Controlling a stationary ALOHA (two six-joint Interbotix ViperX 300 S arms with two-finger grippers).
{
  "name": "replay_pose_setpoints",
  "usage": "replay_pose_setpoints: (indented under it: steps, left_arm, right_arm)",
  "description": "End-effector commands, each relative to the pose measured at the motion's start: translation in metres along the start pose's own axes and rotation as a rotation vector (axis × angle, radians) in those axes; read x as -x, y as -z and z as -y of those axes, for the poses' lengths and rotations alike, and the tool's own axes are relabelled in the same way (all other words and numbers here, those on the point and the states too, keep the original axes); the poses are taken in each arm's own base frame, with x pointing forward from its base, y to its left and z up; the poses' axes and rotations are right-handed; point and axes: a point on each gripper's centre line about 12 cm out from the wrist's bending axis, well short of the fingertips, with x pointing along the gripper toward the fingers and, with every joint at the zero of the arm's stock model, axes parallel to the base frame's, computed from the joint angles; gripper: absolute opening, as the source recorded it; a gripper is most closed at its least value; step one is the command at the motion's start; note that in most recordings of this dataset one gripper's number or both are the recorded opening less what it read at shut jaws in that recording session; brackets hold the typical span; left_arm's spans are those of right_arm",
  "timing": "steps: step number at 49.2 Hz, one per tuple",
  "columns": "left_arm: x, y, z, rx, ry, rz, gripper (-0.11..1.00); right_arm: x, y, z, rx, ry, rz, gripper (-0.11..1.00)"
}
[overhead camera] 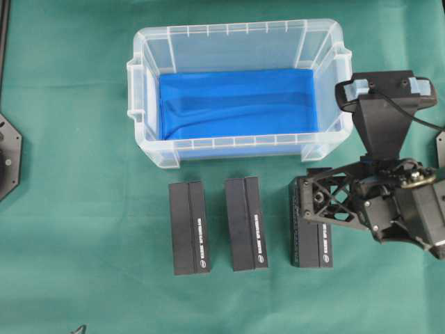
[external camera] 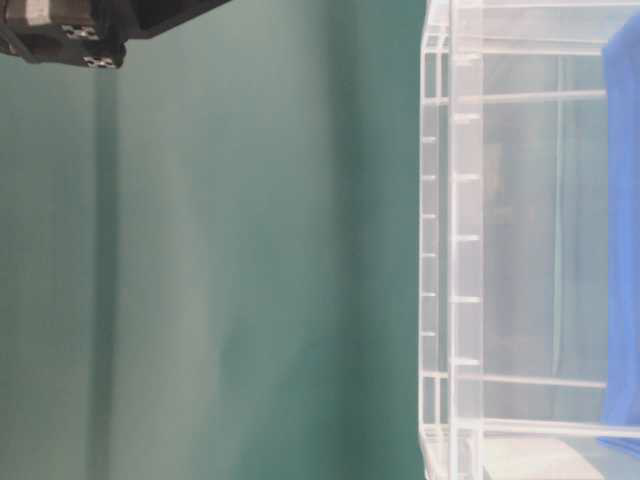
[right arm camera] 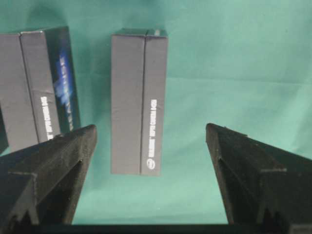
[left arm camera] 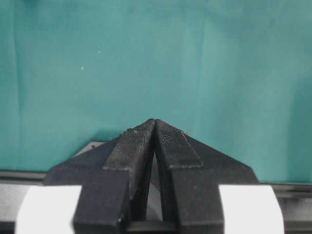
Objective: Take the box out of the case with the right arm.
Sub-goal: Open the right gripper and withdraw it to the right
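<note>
The clear case [overhead camera: 139,76] stands at the back of the green cloth. Only its blue sheet [overhead camera: 236,104] shows inside; I see no box in it. Three black boxes lie in a row in front of it: left [overhead camera: 190,227], middle [overhead camera: 246,223] and right [overhead camera: 316,243]. My right gripper [overhead camera: 307,200] hangs open over the right box's far end. In the right wrist view its fingers [right arm camera: 53,165] stand wide apart with nothing between them, and two boxes [right arm camera: 139,102] [right arm camera: 39,87] lie on the cloth beyond. My left gripper [left arm camera: 155,122] is shut over bare cloth.
The table-level view shows the case's ribbed wall [external camera: 450,250] on the right and green cloth to its left. A black arm mount [overhead camera: 8,160] sits at the left edge of the overhead view. Open cloth lies in front of the boxes.
</note>
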Motion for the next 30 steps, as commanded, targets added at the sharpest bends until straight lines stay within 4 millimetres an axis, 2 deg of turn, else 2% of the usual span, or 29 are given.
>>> replay_pose_setpoints:
  steps: [1,7,30]
  left_arm:
    - [0.004,-0.003,0.000,0.003,0.001,0.017,0.00]
    - [0.003,-0.003,0.000,0.004,0.001,0.016,0.00]
    - [0.003,-0.003,0.000,0.006,0.000,0.014,0.00]
  right_arm:
    - [0.012,-0.006,0.005,0.005,-0.027,-0.013,0.89]
    - [0.011,-0.008,0.018,0.029,-0.018,-0.020,0.89]
    - [0.002,-0.025,0.094,-0.028,-0.027,-0.030,0.89]
